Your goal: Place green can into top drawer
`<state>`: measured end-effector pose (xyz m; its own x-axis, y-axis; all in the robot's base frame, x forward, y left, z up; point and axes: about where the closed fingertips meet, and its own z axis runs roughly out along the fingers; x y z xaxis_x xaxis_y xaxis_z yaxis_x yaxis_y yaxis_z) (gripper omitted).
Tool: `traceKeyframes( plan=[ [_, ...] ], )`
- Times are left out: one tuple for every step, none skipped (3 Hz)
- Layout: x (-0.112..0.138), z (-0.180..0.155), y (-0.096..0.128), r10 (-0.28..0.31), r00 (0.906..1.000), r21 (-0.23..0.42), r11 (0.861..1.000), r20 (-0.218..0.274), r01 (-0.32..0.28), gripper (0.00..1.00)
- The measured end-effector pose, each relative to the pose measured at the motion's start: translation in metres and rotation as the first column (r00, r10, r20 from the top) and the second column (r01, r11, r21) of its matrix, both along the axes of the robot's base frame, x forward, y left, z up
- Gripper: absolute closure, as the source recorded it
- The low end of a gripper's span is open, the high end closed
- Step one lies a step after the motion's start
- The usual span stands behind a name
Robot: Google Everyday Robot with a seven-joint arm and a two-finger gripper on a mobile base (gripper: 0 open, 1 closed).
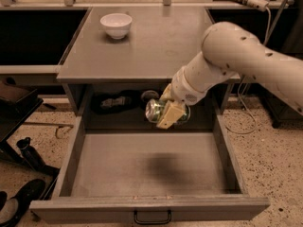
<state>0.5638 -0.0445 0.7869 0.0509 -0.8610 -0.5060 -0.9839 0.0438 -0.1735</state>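
Note:
My gripper [166, 109] is shut on the green can [155, 110], holding it on its side with the silver round end facing left. It hangs above the back edge of the open top drawer [147, 167], just under the front lip of the counter. The drawer is pulled out wide, its flat grey floor bare, with a small dark handle [152, 217] on the front panel. A shadow of the arm lies on the drawer floor.
A white bowl [116, 24] stands on the grey counter [156, 41] at the back left. Dark objects [111, 102] lie in the recess behind the drawer. A black shoe [16, 206] and a dark stand are on the floor at left. Cables hang at right.

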Motion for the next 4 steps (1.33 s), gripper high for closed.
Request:
traceKeyframes(
  plan=[
    [-0.013, -0.047, 0.004, -0.036, 0.9987, 0.003, 0.999, -0.035, 0.036, 1.00],
    [-0.021, -0.085, 0.012, -0.046, 0.9962, 0.041, 0.998, -0.074, 0.049, 1.00],
    [-0.031, -0.108, 0.026, -0.012, 0.9929, 0.074, 0.997, -0.118, 0.021, 1.00],
    [-0.031, -0.108, 0.026, -0.012, 0.9929, 0.074, 0.997, -0.119, 0.021, 1.00]
  ],
)
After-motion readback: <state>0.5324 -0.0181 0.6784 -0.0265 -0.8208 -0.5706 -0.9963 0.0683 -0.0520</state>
